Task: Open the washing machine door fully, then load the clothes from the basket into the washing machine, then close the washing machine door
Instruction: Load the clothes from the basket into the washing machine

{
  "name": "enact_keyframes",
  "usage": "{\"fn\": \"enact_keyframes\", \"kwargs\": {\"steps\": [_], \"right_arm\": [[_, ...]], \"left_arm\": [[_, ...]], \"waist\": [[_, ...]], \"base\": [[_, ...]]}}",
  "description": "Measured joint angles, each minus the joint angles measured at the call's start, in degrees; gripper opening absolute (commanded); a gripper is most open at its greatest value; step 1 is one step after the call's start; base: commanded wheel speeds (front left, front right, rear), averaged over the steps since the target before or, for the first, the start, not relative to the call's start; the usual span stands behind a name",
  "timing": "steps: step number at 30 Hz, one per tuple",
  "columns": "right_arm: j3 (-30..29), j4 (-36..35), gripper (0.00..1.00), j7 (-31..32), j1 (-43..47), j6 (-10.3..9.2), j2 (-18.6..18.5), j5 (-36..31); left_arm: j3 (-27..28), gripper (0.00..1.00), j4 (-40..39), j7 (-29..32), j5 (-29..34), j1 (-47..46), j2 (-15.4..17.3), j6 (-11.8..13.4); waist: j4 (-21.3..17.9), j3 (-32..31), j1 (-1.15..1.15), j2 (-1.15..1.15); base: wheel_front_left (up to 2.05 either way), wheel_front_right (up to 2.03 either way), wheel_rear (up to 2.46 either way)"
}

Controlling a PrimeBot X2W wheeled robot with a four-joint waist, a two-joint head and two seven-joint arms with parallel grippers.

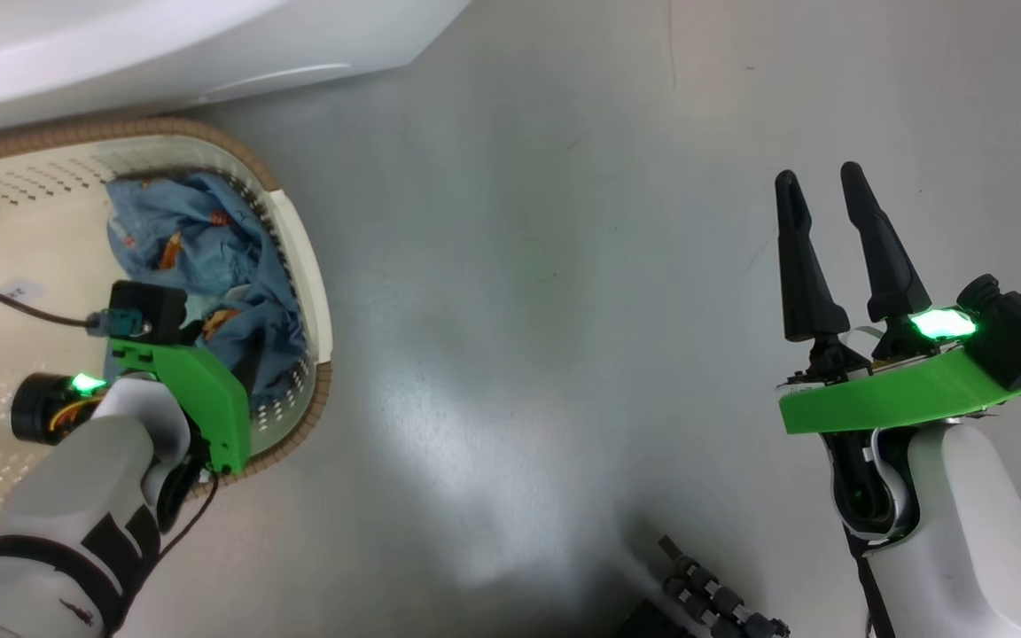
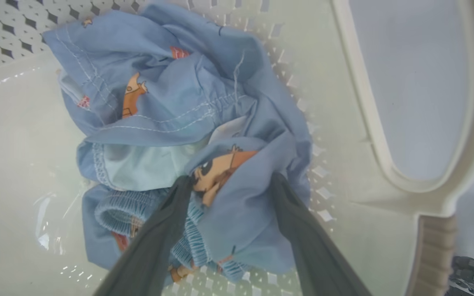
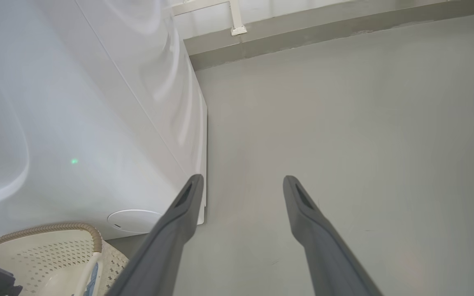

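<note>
Left gripper (image 2: 231,180) down in the basket (image 2: 10,164), fingers spread astride a fold of the clothes (image 2: 171,102), not yet pinched. Close fully on the thick bunch before you lift. Right gripper (image 1: 819,177) parted, empty, over floor (image 1: 564,310).

Head view looks steeply down; left wrist view sits close inside the basket (image 2: 364,230), which all three views share.

1. The floor (image 1: 581,266) is smooth, pale grey, matte, with faint scuffs and hairline marks.
2. A broad, soft patch of glare (image 1: 466,443) lies on it in the head view.
3. In the right wrist view the floor meets a darker grey skirting band (image 3: 344,31) — above it a white wall (image 3: 303,8) with a thin white upright strip (image 3: 234,16).
</note>
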Motion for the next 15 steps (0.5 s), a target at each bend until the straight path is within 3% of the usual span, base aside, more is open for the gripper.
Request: {"fn": "enact_keyframes", "kwargs": {"steps": [1,2,3,15], "right_arm": [[-0.01,-0.09,1.00,0.00,0.12,0.00,0.00,-0.13],[-0.01,-0.22,1.00,0.00,0.21,0.00,0.00,-0.35],[-0.01,-0.29,1.00,0.00,0.35,0.00,0.00,-0.51],[-0.33,1.16,1.00,0.00,1.38,0.00,0.01,-1.29]], "left_arm": [[-0.41,0.47,0.23,0.00,-0.52,-0.20,0.00,0.00],[-0.79,0.33,0.40,-0.01,-0.88,-0.27,-0.01,0.00],[-1.20,0.00,0.51,-0.01,-1.29,-0.27,-0.01,0.00],[-2.31,0.00,0.49,-4.22,-8.45,0.40,-1.13,0.00]], "waist": [[-0.02,-0.09,0.00,0.00],[-0.02,-0.23,0.00,0.00],[-0.01,-0.39,0.00,0.00],[1.65,-4.68,0.00,0.00]], "base": [[0.00,0.00,0.00],[0.00,0.00,0.00],[0.00,0.00,0.00],[0.00,0.00,0.00]]}}
